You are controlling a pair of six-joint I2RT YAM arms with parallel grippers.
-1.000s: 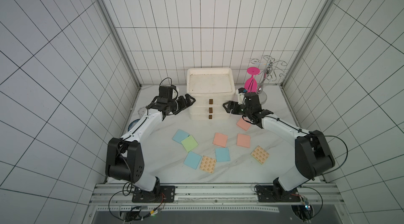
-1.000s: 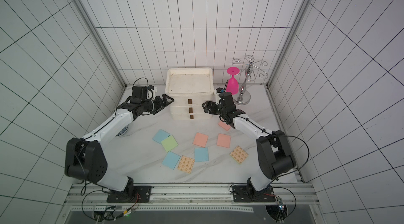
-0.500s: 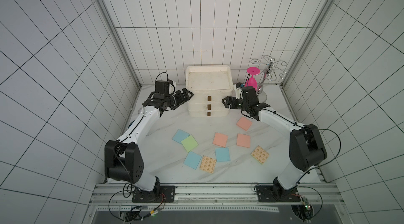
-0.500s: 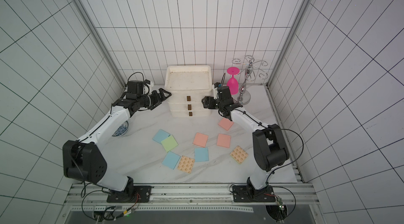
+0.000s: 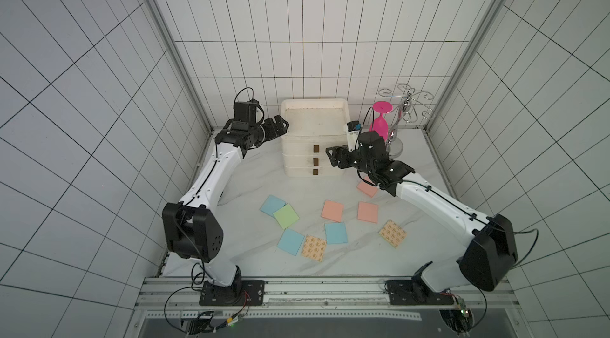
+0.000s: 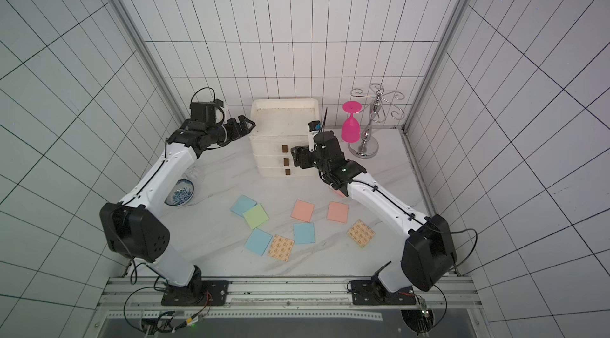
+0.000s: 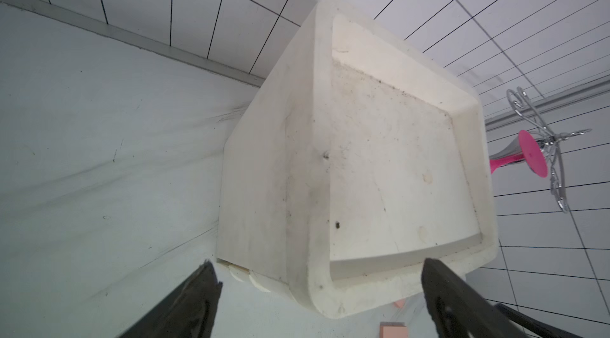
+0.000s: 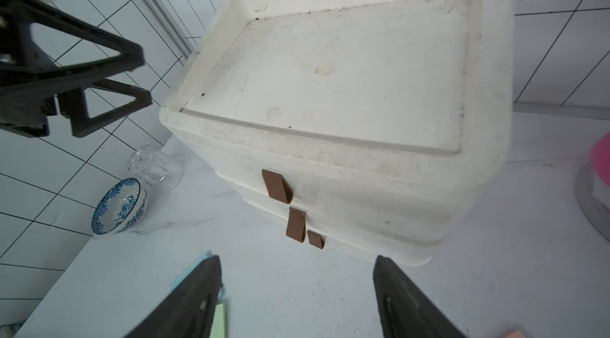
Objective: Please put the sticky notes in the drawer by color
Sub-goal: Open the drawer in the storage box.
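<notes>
Right wrist view fills with the drawer [image 8: 330,72]: a boxy off-white plastic chest, its recessed top scuffed and speckled with dirt, with three shallow drawers stacked below, all pushed in. I count three brown handles [image 8: 277,186], one per front. The chest stands at the far middle of the table [image 5: 363,263], against the back wall.

The sticky notes [image 5: 332,211] lie loose on the table, nearer than the chest. There are nine thin square pads: three salmon-pink, three light blue, one light green and two tan with orange print. The green pad [image 5: 286,216] overlaps a corner of the leftmost blue pad [image 5: 272,205]. The near blue pad [image 5: 290,242] touches a tan pad [image 5: 314,247].

My left claw [image 5: 284,121] is at the chest's upper left edge, jaws wide apart with nothing between them. Whether it touches the plastic I cannot tell. My right claw [image 5: 329,156] hovers just right of the handles, jaws apart and empty.

What the drawers contain is hidden. The farthest pink pad [image 5: 367,188] lies partly under my right forearm in both top views. The tan print is too small to read.
</notes>
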